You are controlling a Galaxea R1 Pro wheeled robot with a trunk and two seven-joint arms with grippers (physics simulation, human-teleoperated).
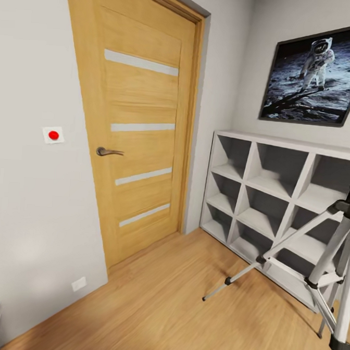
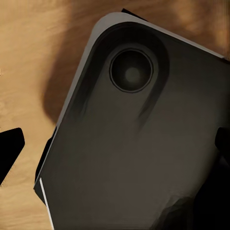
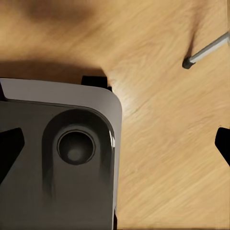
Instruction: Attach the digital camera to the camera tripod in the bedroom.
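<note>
The tripod (image 1: pixel 326 248) stood at the head view's right, before the white shelf (image 1: pixel 278 192), legs splayed for balance, one foot (image 3: pixel 188 63) on the wood floor (image 1: pixel 186 311). Both wrist views looked down over the robot's dark base (image 2: pixel 143 153); whether either arm's fingers were released or clenched could not be told.

A striped wooden door (image 1: pixel 138 136) stands at eleven o'clock, a red-dot wall plate (image 1: pixel 53 134) at nine, a white socket (image 1: pixel 78 283) low at seven.
</note>
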